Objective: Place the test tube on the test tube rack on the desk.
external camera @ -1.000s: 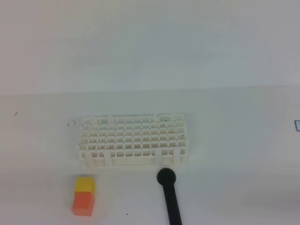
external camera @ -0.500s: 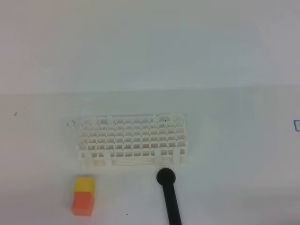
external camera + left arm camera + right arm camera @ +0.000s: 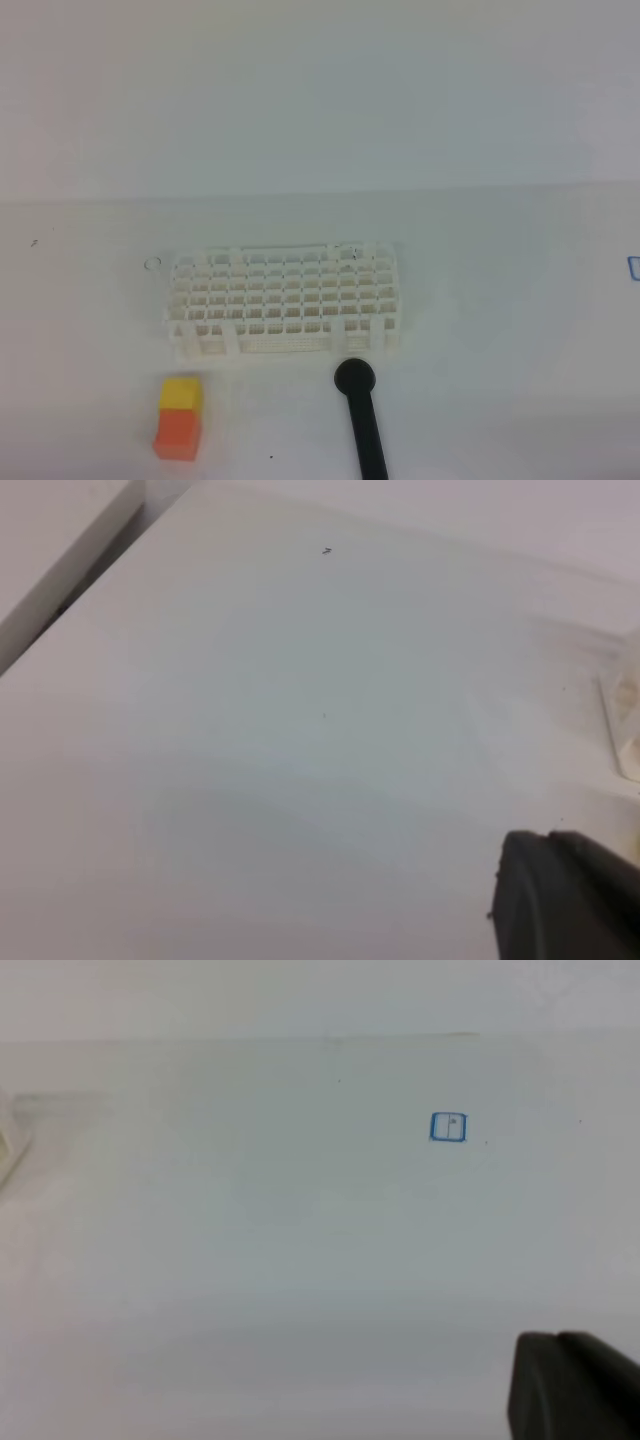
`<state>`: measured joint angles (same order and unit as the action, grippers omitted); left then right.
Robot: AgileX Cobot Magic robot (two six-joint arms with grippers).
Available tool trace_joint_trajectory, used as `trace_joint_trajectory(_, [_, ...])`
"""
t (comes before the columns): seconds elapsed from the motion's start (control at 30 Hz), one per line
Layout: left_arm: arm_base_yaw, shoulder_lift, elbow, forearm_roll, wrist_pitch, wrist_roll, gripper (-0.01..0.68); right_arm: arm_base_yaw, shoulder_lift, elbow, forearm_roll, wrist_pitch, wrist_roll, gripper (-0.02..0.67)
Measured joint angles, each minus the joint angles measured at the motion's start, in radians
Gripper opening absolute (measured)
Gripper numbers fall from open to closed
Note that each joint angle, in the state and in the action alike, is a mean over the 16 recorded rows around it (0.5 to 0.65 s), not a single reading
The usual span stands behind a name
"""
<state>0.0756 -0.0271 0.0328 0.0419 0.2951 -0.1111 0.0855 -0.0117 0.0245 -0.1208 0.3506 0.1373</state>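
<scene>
Hands both shut, gripping nothing: left hand (image 3: pixel 565 895) only a dark corner low right in its wrist view, over bare surface (image 3: pixel 300 730); right hand (image 3: pixel 575 1385) likewise, near a small blue square mark (image 3: pixel 448 1127). Farther out, test tube rack (image 3: pixel 285 300) standing mid-surface on short legs. Test tube (image 3: pixel 153 264) seemingly just a faint round rim at the rack's far left corner, probably awaiting pickup. Near the rack: black rod (image 3: pixel 365 420), yellow-and-orange block (image 3: pixel 179 417).
</scene>
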Motion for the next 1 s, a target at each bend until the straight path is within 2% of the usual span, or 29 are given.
trace_joint_trajectory(0.17, [-0.073,-0.001,-0.001,-0.001,0.054,0.001,-0.001,0.000,0.000,0.000,0.000,0.000,-0.001,-0.001])
trace_joint_trajectory(0.37, [-0.176,-0.002,-0.001,-0.001,0.048,0.004,-0.001,0.000,0.000,0.000,0.000,0.000,-0.001,-0.001])
trace_joint_trajectory(0.5, [-0.219,-0.002,-0.001,0.000,0.045,0.008,-0.001,0.000,0.000,0.000,0.000,0.000,-0.001,-0.001])
trace_joint_trajectory(1.0, [-0.225,-0.002,-0.001,0.004,0.038,0.008,-0.001,0.000,0.000,0.000,0.000,0.000,-0.001,-0.001])
